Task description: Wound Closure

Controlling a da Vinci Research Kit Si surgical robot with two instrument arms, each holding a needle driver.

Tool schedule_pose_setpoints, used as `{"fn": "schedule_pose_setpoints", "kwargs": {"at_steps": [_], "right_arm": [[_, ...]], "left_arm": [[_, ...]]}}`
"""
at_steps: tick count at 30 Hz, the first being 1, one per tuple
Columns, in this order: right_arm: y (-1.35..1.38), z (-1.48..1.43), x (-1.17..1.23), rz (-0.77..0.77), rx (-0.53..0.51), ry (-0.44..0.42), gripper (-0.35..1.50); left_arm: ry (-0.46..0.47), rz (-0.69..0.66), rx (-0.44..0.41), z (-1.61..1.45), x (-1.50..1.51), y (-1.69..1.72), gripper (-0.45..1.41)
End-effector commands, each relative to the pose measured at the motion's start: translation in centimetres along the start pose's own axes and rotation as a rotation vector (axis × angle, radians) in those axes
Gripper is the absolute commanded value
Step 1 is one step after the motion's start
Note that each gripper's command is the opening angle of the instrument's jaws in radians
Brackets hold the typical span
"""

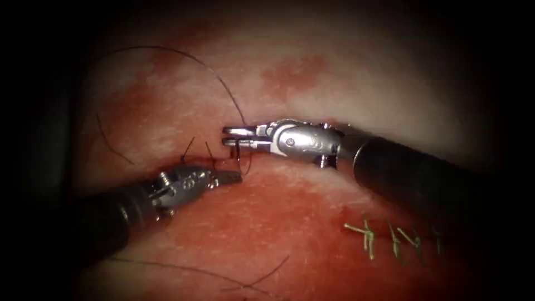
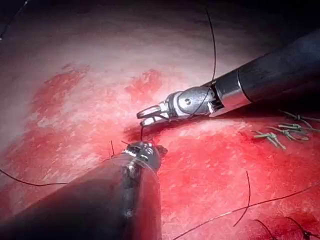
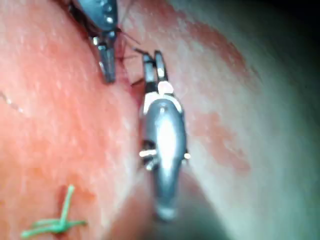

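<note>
The pink-and-red slab of pork-belly tissue (image 1: 290, 245) carries green knotted stitches (image 1: 368, 237) toward its right edge, so part of the closure looks done; the dark horizontal cut (image 1: 223, 161) at centre appears still under work. The right arm's silver wristed hand (image 1: 233, 137) is slightly parted, black thread (image 1: 223, 89) crossing it; whether it grips is unclear. The left arm's dark steel hand (image 1: 231, 177) looks closed at the cut; its hold cannot be told. No needle is identifiable. The left wrist view adds loose thread strands (image 2: 247, 192) on the red tissue.
</note>
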Motion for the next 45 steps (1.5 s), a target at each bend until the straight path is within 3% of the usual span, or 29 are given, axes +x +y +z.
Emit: {"fn": "schedule_pose_setpoints", "kwargs": {"at_steps": [1,16,32,45], "right_arm": [[0.01,0.08,-0.07,0.005,0.005,0.003,-0.35],[-0.21,0.08,-0.09,0.139,0.071,0.04,-0.35],[-0.46,0.08,-0.15,0.164,0.155,0.053,-0.35],[-0.39,0.07,-0.12,0.217,0.156,0.091,-0.35]], "left_arm": [[0.0,0.0,-0.001,0.09,-0.01,0.0,-0.45],[-0.013,-0.009,-0.004,0.09,-0.02,0.01,-0.45],[-0.029,-0.011,-0.01,0.09,-0.04,0.01,-0.45],[-0.035,-0.015,-0.011,0.08,-0.04,0.02,-0.45]]}}
